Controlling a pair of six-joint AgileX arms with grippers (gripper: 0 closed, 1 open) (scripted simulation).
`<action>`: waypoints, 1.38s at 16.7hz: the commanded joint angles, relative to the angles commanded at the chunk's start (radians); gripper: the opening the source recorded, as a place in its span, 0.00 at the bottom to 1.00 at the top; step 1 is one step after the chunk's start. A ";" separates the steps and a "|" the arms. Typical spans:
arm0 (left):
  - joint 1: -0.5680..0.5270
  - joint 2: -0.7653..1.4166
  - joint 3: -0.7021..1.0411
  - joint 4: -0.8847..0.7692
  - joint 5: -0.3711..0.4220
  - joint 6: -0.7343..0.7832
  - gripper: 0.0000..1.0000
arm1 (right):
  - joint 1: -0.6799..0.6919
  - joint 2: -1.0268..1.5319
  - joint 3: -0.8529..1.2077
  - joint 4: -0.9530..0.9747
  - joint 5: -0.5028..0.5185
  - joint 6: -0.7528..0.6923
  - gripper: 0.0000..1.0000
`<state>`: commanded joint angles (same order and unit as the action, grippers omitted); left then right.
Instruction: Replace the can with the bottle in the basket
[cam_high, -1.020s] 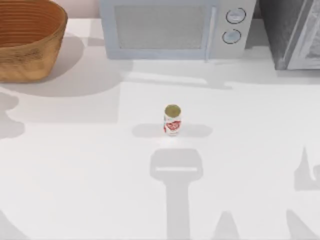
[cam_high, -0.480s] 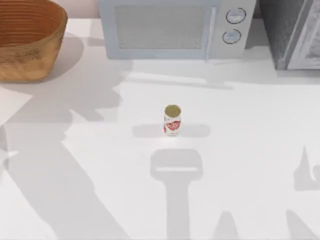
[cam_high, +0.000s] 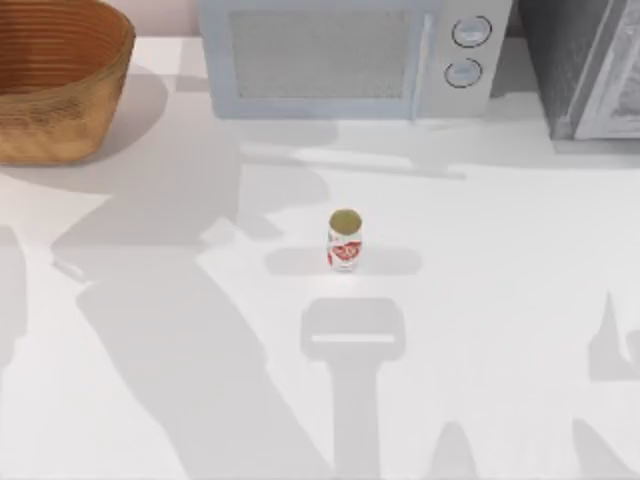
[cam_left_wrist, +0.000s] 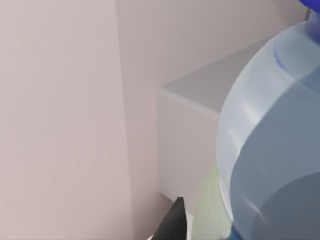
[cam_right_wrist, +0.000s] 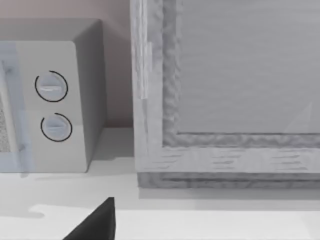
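One can stands upright near the middle of the tabletop, gold top up, with open white surface on every side and the basket well apart at the far left corner. The left wrist view has the bottle close against the camera, blue cap away from it, beside one dark finger; whether the fingers clamp it I cannot tell. A microwave lines the far edge.
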<state>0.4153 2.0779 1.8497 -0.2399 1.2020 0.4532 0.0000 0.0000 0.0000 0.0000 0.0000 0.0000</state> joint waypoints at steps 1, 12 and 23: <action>0.000 0.000 0.000 0.000 0.000 0.000 0.00 | 0.000 0.000 0.000 0.000 0.000 0.000 1.00; -0.095 0.082 -0.045 0.215 -0.086 -0.094 0.00 | 0.000 0.000 0.000 0.000 0.000 0.000 1.00; -0.099 0.086 -0.047 0.223 -0.089 -0.098 0.53 | 0.000 0.000 0.000 0.000 0.000 0.000 1.00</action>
<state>0.3163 2.1635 1.8027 -0.0166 1.1129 0.3551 0.0000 0.0000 0.0000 0.0000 0.0000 0.0000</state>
